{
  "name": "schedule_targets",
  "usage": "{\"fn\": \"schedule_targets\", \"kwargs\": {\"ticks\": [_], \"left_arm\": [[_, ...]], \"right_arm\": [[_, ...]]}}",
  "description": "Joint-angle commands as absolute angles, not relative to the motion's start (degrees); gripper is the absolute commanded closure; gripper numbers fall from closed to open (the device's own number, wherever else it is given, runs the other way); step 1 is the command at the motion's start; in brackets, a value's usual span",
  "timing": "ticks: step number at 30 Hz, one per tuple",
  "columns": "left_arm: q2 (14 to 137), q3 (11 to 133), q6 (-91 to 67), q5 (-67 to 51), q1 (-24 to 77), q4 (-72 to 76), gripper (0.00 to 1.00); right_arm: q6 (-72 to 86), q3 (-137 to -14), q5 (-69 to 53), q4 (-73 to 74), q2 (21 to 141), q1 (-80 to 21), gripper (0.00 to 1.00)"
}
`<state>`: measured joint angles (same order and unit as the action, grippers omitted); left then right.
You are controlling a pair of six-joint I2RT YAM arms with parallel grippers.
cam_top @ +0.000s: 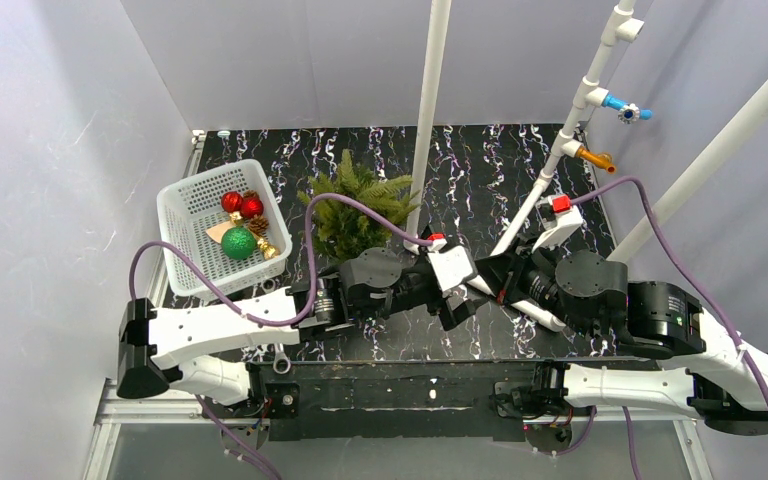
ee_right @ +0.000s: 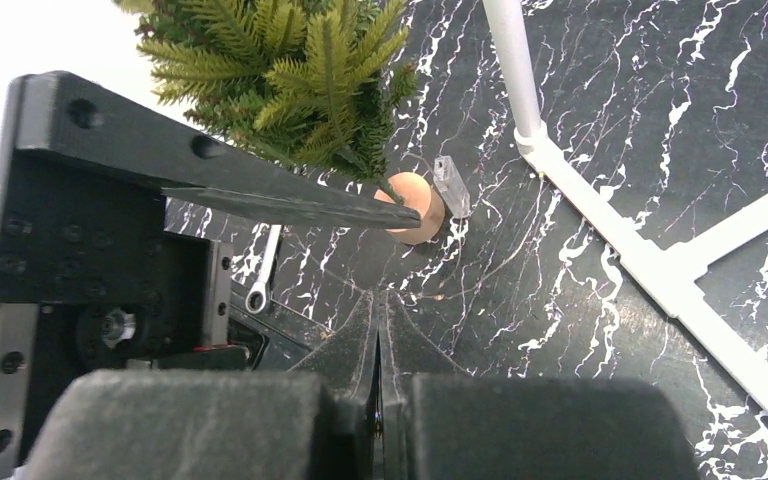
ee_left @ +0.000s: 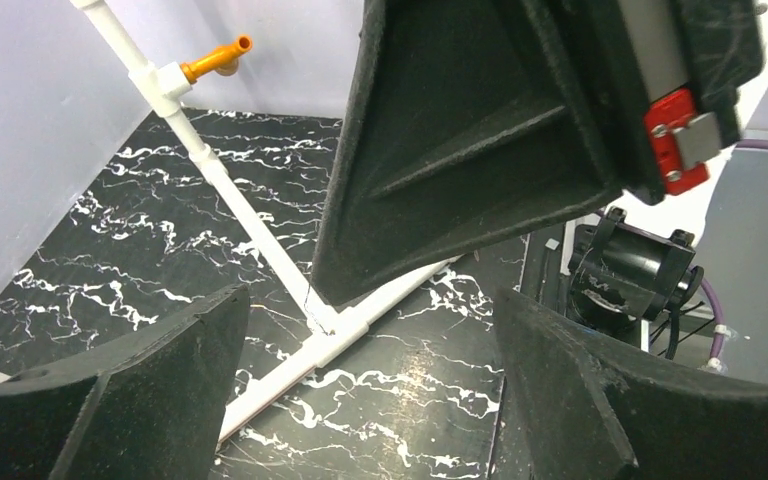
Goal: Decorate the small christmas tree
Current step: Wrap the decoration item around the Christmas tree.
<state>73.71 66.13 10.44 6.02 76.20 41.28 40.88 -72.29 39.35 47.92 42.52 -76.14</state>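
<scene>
Here, near the black marbled surface's (cam_top: 480, 170) front edge, the released left end effector (ee_left: 372, 298) faces the clenched right end effector (ee_right: 380, 310); beyond, the green small christmas tree (cam_top: 355, 205) stands mid-surface, beside a white plastic basket (cam_top: 175, 200) at the left edge.

One small christmas tree (cam_top: 358, 205), one white basket (cam_top: 168, 235), two red baubles (cam_top: 251, 207), one green bauble (cam_top: 238, 243)
</scene>
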Motion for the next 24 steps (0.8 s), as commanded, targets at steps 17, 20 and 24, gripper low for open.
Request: {"fn": "schedule_targets", "kwargs": {"ticks": [17, 20, 24], "left_arm": [[75.55, 68.10, 6.50, 8.93, 74.64, 48.69, 0.48], [75.05, 67.21, 6.15, 9.40, 74.62, 48.91, 0.53], [74.35, 66.68, 6.14, 9.23, 74.62, 47.10, 0.35]], "right_arm": [[41.26, -72.84, 39.31, 45.67, 41.33, -75.94, 0.99], [41.55, -72.47, 39.35, 45.60, 40.97, -75.94, 0.99], [41.66, -72.33, 39.37, 45.50, 40.91, -75.98, 0.99]]}}
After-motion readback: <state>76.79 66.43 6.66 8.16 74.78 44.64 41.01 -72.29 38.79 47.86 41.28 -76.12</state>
